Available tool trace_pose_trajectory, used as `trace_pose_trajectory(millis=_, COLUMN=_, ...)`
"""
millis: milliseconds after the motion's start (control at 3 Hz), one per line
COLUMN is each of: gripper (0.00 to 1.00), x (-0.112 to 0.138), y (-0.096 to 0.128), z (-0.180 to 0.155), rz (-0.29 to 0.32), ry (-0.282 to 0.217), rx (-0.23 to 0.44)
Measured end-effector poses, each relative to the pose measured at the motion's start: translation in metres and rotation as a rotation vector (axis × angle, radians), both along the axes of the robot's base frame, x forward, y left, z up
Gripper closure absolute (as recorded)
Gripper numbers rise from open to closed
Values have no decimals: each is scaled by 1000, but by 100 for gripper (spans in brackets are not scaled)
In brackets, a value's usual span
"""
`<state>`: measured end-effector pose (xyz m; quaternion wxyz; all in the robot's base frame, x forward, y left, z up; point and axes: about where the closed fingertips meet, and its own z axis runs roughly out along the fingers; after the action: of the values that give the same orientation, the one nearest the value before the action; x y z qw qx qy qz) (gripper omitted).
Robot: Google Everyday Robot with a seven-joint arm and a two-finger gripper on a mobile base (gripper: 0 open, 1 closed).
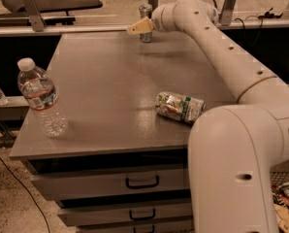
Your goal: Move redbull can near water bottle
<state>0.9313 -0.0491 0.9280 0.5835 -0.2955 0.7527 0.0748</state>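
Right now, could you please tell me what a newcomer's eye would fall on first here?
The large white arm reaches from the lower right across the grey table, its pincer at the redbull can standing on the far edge. The water bottle stands upright at the near left corner, and a green-and-white can lies on its side near the right edge.

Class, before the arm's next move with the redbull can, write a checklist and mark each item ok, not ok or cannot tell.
1. redbull can upright at the far edge: ok.
2. end effector at the can: ok.
3. Hold on the can: cannot tell.
4. bottle upright, front left: ok.
5. table between them free: ok.
6. green can lies right of that path: ok.
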Motion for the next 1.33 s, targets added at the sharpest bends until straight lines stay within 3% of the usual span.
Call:
trace_pose_trajectory(millis=333, gripper=0, x=19, y=2, z=-5, rz=-31, ry=12, rx=32)
trace_pose_trajectory(millis=667, gripper=16, x=30, y=8, z=-11, rz=-38, ry=37, rx=56)
trace_pose_trajectory(millis=1000, gripper=41, x=36, y=13, z=-20, rz=-34, ry=66, rx=77)
trace_pose_trajectory(millis=1333, gripper=64, x=33, y=21, z=-11, rz=2, ry=56, rx=89)
